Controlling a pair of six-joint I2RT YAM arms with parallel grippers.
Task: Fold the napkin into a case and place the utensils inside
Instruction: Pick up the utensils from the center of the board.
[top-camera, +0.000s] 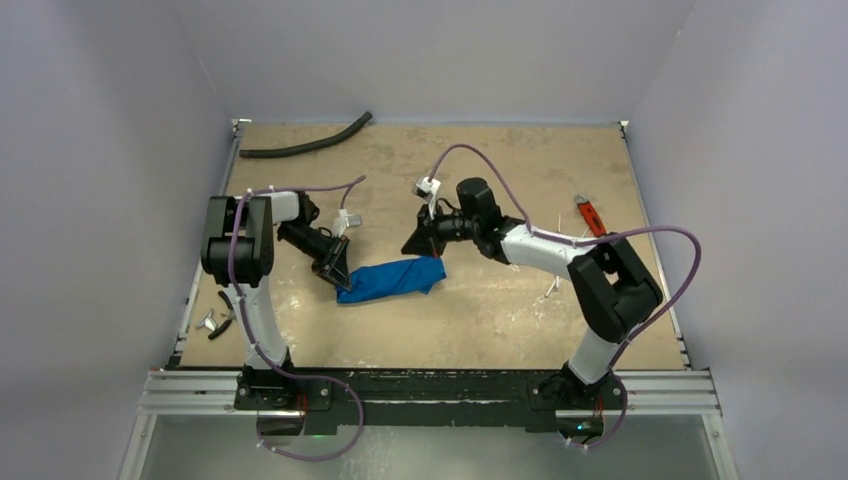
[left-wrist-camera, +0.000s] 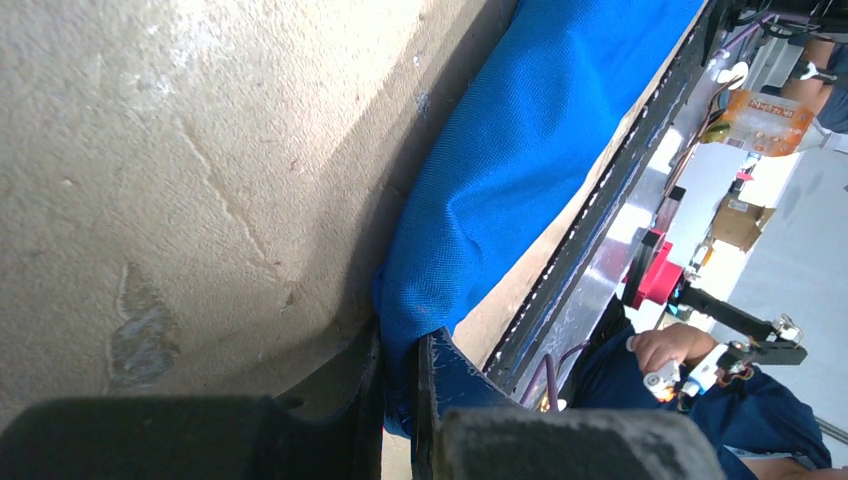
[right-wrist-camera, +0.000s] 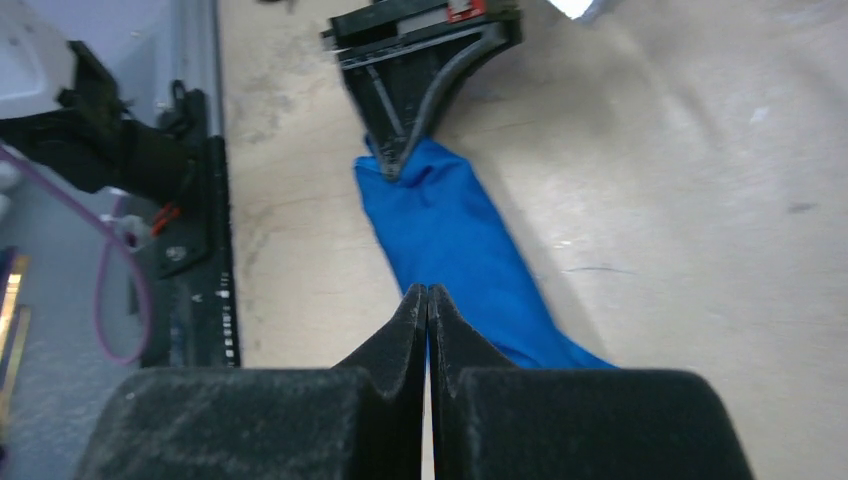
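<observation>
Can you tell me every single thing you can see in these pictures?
table: one, sandy brown, under everything
napkin: one, bright blue, bunched into a long shape in the middle of the table
hose: one, black and curved, far left corner
wrench: one, red handle, right side of the table
utensils: a few, shiny, too small to count, right side beside the right arm
left arm and right arm: two, black and white, bolted at the near edge
left gripper: one, black, shut on the napkin's left end
right gripper: one, black, shut and empty just above the napkin's right end
</observation>
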